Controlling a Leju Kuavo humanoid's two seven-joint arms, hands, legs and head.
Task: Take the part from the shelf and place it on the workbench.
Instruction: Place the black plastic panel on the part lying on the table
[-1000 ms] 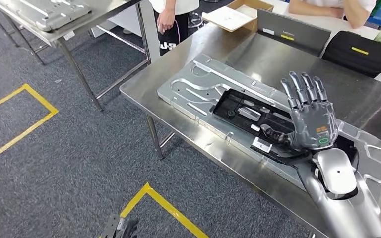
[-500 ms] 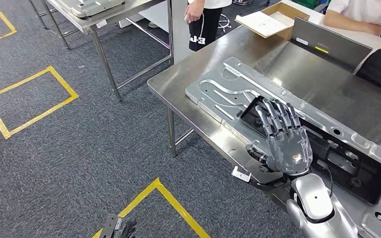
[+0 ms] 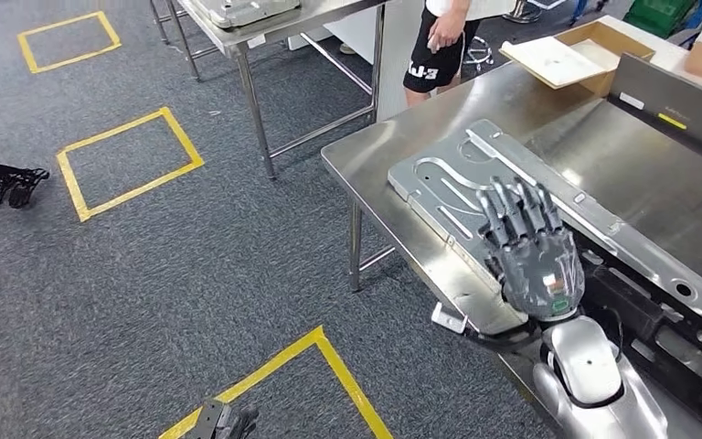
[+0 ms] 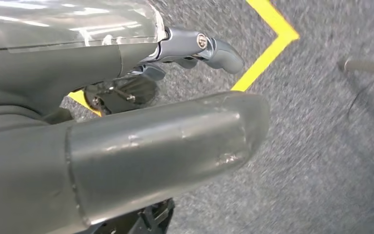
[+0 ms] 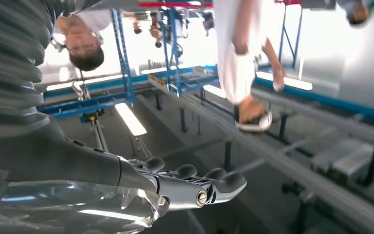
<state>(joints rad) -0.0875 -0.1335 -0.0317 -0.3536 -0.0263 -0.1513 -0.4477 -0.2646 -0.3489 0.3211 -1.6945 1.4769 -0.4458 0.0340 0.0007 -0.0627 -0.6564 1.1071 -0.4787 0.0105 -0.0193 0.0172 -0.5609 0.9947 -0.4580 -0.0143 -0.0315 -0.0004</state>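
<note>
- Nearest, low by the yellow floor tape, the left hand hangs beside the robot's body; its fingers look open and nearly straight and it seems to grasp nothing, though I cannot tell for sure.
- The right hand is raised over the near edge of the workbench, fingers straight and apart, released, holding nothing.
- Under and beyond that hand the part, a long grey metal panel with a black inset, lies flat along the workbench's near edge, one end towards the near left corner.
- The placing looks done, I'd say; the good finish is to lift the hand straight up and clear without brushing the panel, so it keeps its seat on the edge.
- Farther off, a cardboard box sits at the far edge, and a person stands behind it by another table.
</note>
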